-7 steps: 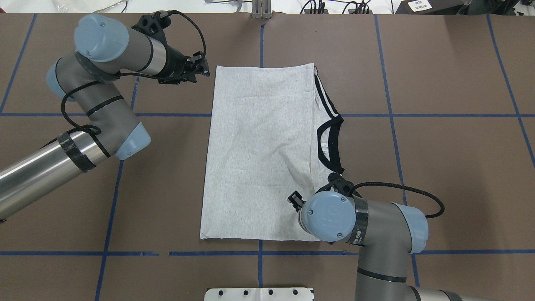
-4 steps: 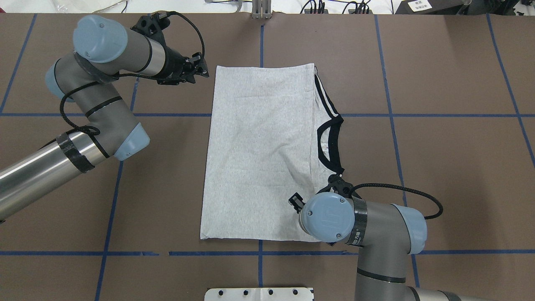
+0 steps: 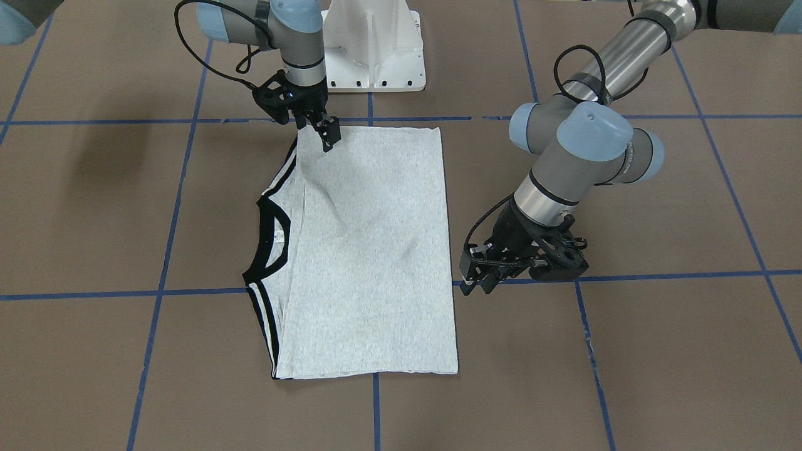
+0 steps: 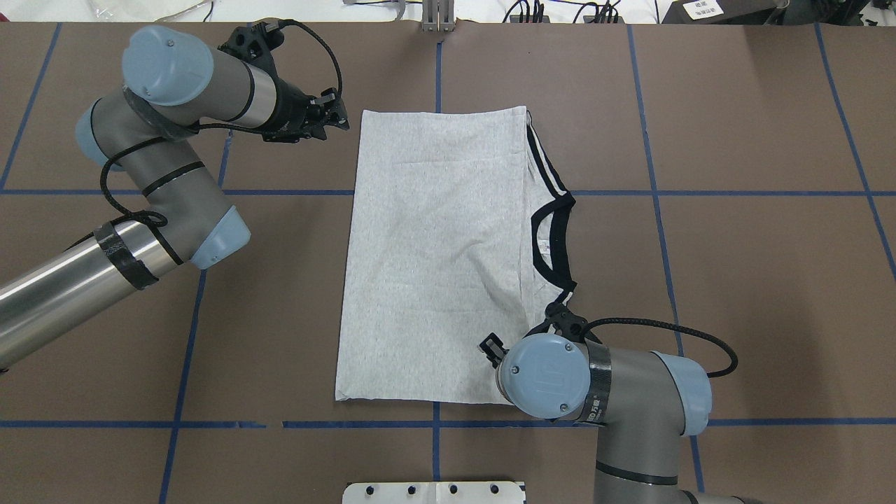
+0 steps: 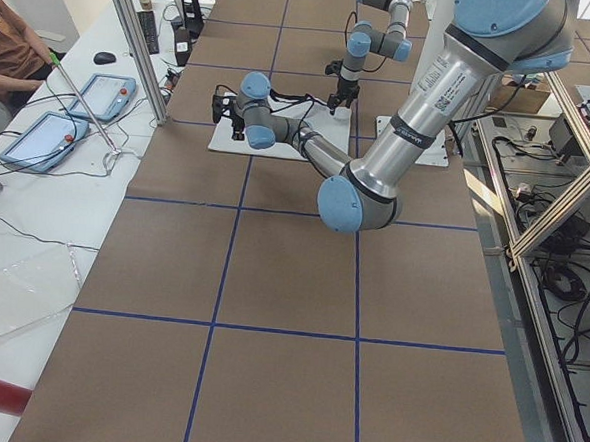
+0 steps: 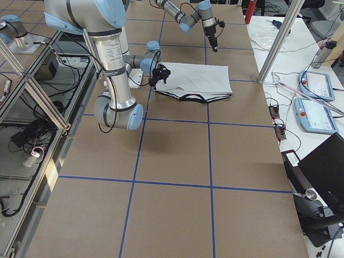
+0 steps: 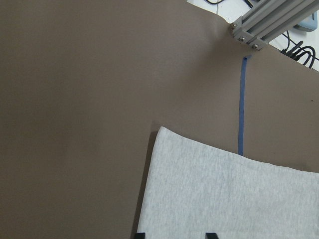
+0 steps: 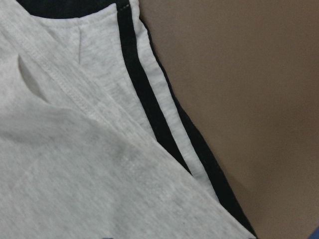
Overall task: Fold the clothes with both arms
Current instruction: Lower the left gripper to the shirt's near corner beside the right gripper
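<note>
One grey T-shirt (image 4: 434,252), folded, lying flat

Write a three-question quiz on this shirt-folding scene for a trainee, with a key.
1. True or false: the black collar of the T-shirt lies on the left gripper's side.
2. Multiple choice: the left gripper is A) shut on the shirt, B) open, C) out of every view.
3. Short answer: which gripper is at the T-shirt's collar-side corner nearest the robot's base?
Key: 1 false, it lies on the right gripper's side. 2 B. 3 the right gripper.
</note>
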Tool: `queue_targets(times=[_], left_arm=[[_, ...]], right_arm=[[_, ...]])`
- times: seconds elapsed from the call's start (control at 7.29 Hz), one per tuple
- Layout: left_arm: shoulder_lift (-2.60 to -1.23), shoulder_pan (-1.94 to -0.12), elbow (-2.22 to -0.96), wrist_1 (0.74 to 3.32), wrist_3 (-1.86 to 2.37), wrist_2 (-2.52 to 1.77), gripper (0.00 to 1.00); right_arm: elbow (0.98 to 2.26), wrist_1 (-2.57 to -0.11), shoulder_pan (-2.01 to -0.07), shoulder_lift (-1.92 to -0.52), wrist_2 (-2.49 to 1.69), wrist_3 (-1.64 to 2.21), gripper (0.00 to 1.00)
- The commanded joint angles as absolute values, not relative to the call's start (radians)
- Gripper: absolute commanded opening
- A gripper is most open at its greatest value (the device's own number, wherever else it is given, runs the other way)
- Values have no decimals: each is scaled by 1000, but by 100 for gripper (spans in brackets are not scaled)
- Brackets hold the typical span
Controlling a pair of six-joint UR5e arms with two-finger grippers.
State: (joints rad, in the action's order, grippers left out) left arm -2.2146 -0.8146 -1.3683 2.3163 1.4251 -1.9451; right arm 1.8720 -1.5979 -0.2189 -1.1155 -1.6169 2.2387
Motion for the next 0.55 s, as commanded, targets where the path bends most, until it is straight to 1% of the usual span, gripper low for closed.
queue_targets(times=[0.0,0.14,0.27,0.41], left_arm=[[-2214,-815,-1368,2316,1425,-1945,50],[-2214,-815,-1368,2316,1425,-1944,50],[-2214,-815,-1368,2316,1425,-1944,50],[-2209,-815,-1370,2316,1425,-1944,50]], right_arm=[[1864,-1598,-216,-1114,-1614,2233,89],[1867,-1597,-216,-1114,-1614,2241,70],[1868,-1597,-219,-1114,-1612,2244,32],[1867,-1597,-222,-1117,-1612,2244,22]])
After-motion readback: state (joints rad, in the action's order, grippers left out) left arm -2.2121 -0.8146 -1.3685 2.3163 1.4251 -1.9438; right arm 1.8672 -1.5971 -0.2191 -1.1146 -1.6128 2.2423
